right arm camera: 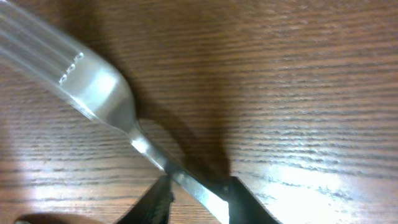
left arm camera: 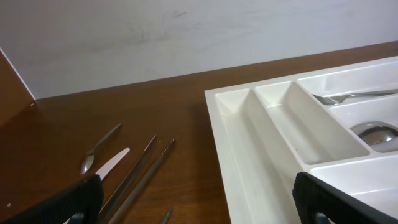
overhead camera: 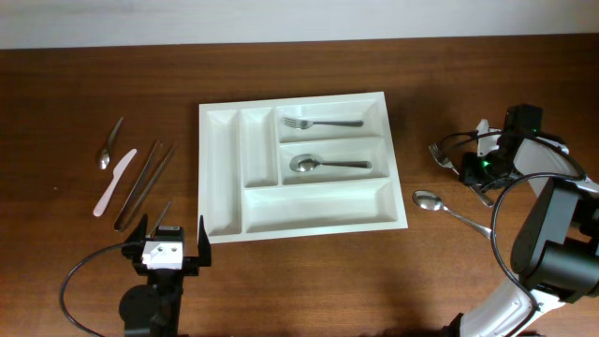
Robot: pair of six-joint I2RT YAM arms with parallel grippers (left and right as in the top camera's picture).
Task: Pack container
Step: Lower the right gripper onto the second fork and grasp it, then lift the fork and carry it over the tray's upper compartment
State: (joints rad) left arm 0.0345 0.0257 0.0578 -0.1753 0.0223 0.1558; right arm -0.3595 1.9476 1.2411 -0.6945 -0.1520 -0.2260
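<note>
We find no word, label, brand name, number or sign that we can read in any of the views. The nearest thing to a marking is a small cluster of bright dots on the fork [right arm camera: 93, 84] in the right wrist view. They are too blurred for us to tell whether they are letters or digits.

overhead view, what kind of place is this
Likely a robot lab or test bench, not a kitchen: a robot arm at a wooden table, a plain white wall, and cutlery laid beside a white tray.
</note>
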